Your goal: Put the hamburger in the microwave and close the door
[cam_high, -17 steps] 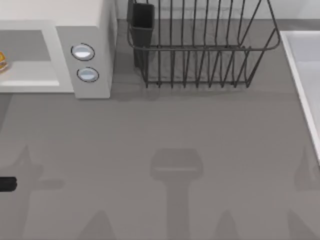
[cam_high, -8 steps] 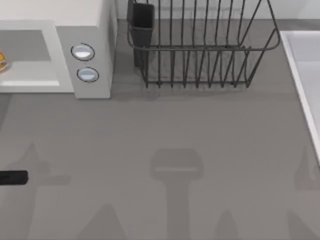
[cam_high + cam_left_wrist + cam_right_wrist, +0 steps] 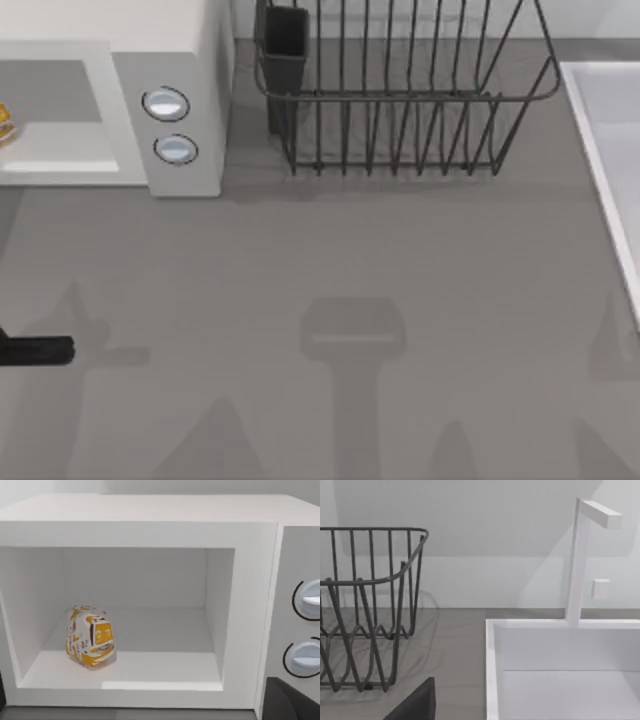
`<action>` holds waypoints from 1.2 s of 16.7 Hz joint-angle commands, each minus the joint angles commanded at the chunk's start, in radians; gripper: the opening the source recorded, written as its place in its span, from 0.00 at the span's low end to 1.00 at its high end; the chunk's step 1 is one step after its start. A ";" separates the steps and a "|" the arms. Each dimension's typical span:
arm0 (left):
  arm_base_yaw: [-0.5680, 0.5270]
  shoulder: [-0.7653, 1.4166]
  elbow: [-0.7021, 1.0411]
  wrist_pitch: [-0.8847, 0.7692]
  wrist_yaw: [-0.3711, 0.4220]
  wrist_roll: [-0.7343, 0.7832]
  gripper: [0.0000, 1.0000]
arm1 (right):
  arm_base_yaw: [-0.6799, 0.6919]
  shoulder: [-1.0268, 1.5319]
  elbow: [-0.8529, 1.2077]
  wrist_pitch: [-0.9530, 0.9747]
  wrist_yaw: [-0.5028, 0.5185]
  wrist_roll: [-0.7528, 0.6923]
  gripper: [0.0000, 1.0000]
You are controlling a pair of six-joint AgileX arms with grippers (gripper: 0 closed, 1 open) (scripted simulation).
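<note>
Small orange-tan hamburger (image 3: 90,642) sits inside white boxy microwave (image 3: 180,60), cavity open | left gripper (image 3: 40,350) has slid rightward along the table's left edge, finger state unclear | door-closing remains.

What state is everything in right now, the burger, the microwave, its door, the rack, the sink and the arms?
hamburger: resting inside the microwave cavity, on its floor.
microwave: front open, cavity exposed.
door: not across the opening; its position cannot be told.
knobs: two on the front panel; setting cannot be told.
dish rack: upright beside the microwave.
sink: basin dry, nothing running from its faucet.
left gripper: low at the table's left edge.
</note>
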 joint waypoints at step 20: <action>0.006 0.318 0.014 0.328 -0.012 0.004 0.00 | 0.000 0.000 0.000 0.000 0.000 0.000 1.00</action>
